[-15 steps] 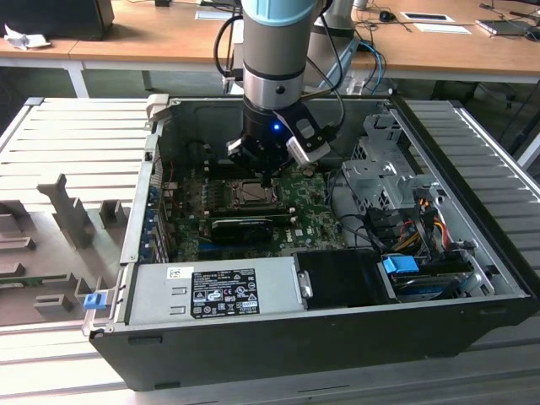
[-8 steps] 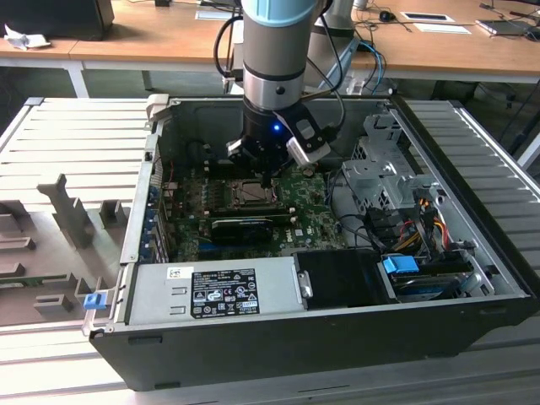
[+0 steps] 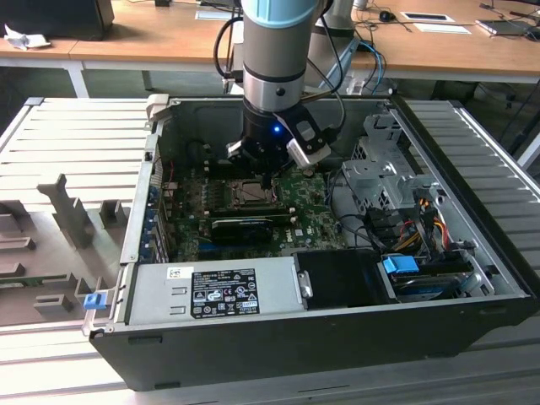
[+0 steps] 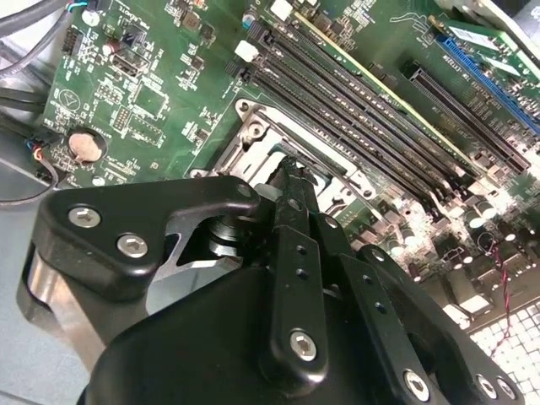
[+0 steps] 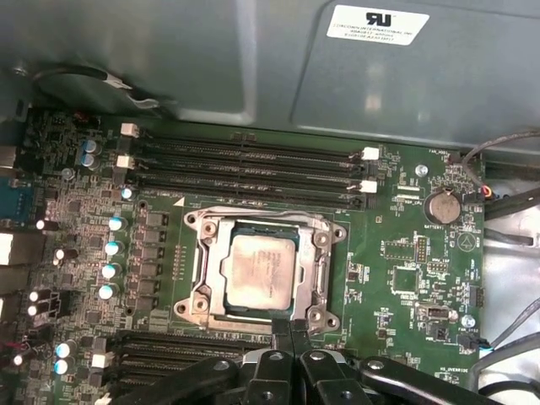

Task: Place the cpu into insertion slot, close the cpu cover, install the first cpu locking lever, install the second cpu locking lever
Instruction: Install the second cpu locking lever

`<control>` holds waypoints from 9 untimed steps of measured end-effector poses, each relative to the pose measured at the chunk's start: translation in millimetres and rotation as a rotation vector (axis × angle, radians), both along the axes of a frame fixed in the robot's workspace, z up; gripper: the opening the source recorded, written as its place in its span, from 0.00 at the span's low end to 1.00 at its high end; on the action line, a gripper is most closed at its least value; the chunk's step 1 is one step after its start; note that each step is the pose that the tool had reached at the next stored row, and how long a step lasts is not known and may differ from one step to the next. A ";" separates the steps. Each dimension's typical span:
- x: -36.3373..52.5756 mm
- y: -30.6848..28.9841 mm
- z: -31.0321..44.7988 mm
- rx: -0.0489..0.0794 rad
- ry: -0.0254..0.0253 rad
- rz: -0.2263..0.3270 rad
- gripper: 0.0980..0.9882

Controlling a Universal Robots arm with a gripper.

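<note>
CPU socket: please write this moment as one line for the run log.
cpu: seated in insertion slot | cpu cover: down around it | gripper: shut, at the cover's edge

A small square cpu (image 5: 262,270) with a pale silvery-beige face lies flat in the insertion slot (image 5: 319,274), just beyond the gripper's (image 5: 291,331) fingertips in the first wrist view. The slot is a square socket with a silvery metal rim, set in a green circuit board. The cpu cover (image 5: 260,224), a thin silvery frame with a window in its middle, lies flat around the chip, leaving its face visible. In the exterior view the slot (image 3: 251,193) sits directly below the gripper (image 3: 267,180).
</note>
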State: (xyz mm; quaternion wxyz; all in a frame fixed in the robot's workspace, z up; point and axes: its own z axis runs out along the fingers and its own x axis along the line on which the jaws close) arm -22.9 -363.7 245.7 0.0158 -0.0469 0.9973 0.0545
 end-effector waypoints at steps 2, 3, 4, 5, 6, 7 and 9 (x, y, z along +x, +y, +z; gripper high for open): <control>0.0 -0.4 -0.1 0.000 0.0001 0.000 0.01; 0.0 -3.0 -0.1 0.001 0.0001 0.000 0.01; 0.1 -5.6 -0.2 0.011 0.0009 0.000 0.01; 0.4 -8.3 -0.1 0.014 0.0023 0.000 0.01; -0.8 -12.0 -1.1 0.014 0.0024 0.002 0.01; -1.5 -13.5 -2.2 0.014 0.0024 0.003 0.01; -6.6 -15.3 -4.2 0.014 0.0024 0.005 0.01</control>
